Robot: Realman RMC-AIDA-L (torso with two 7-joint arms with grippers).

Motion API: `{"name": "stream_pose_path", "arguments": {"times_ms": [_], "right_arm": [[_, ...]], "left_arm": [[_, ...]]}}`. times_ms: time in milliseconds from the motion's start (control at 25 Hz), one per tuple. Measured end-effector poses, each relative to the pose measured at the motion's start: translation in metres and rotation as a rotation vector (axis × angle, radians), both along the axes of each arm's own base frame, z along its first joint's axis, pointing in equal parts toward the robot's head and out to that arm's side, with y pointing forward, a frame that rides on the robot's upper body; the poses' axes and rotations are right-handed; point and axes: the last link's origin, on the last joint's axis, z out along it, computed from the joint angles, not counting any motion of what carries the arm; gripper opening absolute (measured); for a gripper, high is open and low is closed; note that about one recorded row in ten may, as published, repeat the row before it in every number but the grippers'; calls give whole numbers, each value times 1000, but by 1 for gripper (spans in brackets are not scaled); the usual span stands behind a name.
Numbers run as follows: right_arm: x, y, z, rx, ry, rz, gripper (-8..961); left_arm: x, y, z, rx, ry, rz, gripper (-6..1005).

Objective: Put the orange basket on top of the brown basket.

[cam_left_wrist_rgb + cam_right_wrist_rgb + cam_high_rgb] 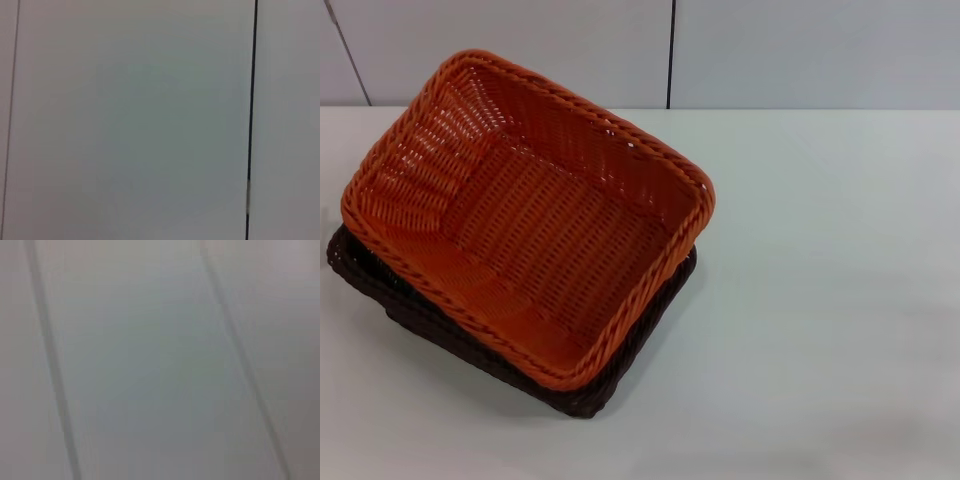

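Note:
The orange basket (pixel 535 215) sits nested on top of the brown basket (pixel 580 395) at the left of the white table, turned at an angle. Only the brown basket's rim and outer wall show along its near and left sides. The orange basket is empty inside. Neither gripper shows in the head view. The left wrist view and the right wrist view show only pale wall panels with dark seams; no fingers are in them.
The white table (pixel 820 300) stretches to the right and front of the baskets. A pale panelled wall (pixel 770 50) with a dark vertical seam stands behind the table's far edge.

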Motion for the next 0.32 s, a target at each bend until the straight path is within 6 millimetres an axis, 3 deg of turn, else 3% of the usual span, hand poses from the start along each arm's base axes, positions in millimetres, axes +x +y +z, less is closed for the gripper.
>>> {"name": "stream_pose_path", "arguments": {"times_ms": [120, 320], "right_arm": [[25, -9, 1, 26, 30, -76, 545], [29, -13, 2, 35, 10, -93, 545]], "left_arm": [[1, -5, 5, 35, 18, -24, 801], [0, -5, 5, 38, 19, -22, 801]]}}
